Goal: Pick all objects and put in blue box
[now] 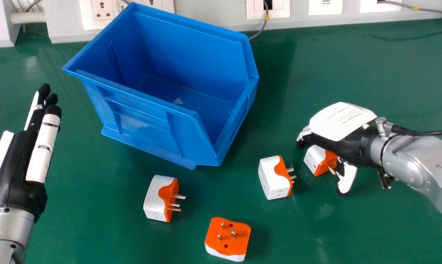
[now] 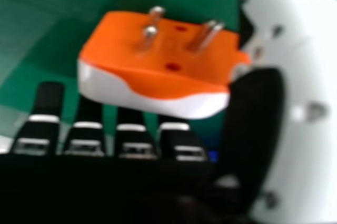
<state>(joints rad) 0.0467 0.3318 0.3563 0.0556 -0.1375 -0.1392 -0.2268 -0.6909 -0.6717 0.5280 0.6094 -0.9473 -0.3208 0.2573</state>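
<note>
The blue box (image 1: 144,106) stands at the back, left of centre, with no plug visible inside. My right hand (image 1: 338,124) is low over a white-and-orange plug adapter (image 1: 318,159), its fingers relaxed on one side and its thumb on the other. In the right hand view that adapter (image 2: 152,56) has its pins showing and lies between the fingers and thumb of my open right hand (image 2: 137,134), not gripped. Other adapters lie on the table: one (image 1: 274,178) near it, one (image 1: 160,198) in front of the box, one (image 1: 228,236) pins up. My left hand (image 1: 19,154) is open at the left.
The green table (image 1: 353,66) runs back to a grey panel (image 1: 213,14) with sockets and cables. The box's front wall stands between my left hand and the two right-hand adapters. A black cable (image 1: 422,132) runs along my right forearm.
</note>
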